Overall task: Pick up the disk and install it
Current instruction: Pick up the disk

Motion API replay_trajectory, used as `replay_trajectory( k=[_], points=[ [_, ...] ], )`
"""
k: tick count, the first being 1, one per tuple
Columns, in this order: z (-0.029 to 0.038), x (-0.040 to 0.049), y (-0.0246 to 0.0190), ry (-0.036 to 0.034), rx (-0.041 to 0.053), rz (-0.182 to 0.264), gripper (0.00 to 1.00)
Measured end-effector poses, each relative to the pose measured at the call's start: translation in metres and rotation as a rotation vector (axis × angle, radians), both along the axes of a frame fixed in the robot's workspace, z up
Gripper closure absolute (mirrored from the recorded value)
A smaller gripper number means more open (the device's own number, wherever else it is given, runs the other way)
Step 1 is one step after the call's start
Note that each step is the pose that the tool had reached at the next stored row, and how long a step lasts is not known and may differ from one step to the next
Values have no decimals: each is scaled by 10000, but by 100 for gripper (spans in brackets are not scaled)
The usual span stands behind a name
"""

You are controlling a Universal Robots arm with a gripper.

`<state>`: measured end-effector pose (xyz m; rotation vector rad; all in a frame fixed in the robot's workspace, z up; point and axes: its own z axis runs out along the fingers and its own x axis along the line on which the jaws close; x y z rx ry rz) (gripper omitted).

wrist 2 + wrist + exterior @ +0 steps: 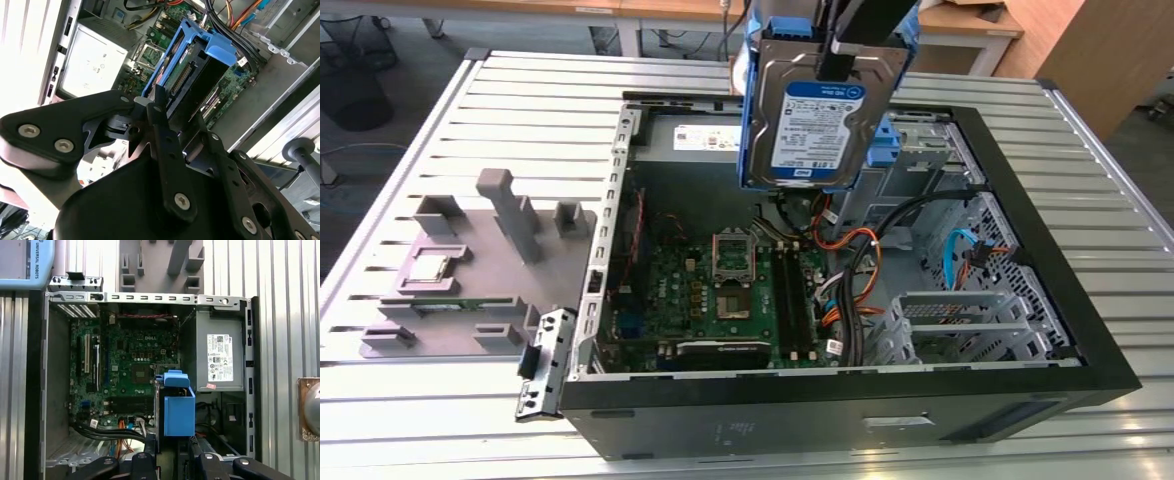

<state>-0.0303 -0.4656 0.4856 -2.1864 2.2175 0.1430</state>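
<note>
- Nearest the lens in the second wrist view: the gripper (pixel 177 112), pinched tight on the disk (pixel 195 70), with fingers (pixel 159 107) pressed against its two flat faces.
- In the exterior view, hangs on edge under the gripper (pixel 847 45), the label side of the disk (pixel 807 120) turned to the camera, touching nothing but the fingers.
- Hovers over the far part of the open computer case (pixel 1051 270), between the power supply (pixel 694 135) and a second blue bracket (pixel 894 140), and well above the motherboard (pixel 720 290) and the cables (pixel 854 250).
- From the first wrist view, looking straight down: disk (pixel 179 410) seen edge-on over the middle of the case, just beside the power supply (pixel 220 357).
- Pick-up part judged done: lifted off every surface and carried in a firm grip, well apart from the grey holder (pixel 467 260) on the slatted table (pixel 440 420) at the exterior view's left.
- Install part judged not yet done: not seated in any bay, no cable joined to its connector, and well apart from the metal drive cage (pixel 961 312) near the exterior view's right.
- Cannot tell which bay is meant to take it.
- Roughly halfway along, by this reckoning.
</note>
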Motion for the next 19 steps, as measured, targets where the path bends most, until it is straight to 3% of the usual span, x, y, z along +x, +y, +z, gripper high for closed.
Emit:
replay_trajectory(
  k=[19],
  points=[
    [-11, 30, -229, 0, -1, 0, 65]
  ],
)
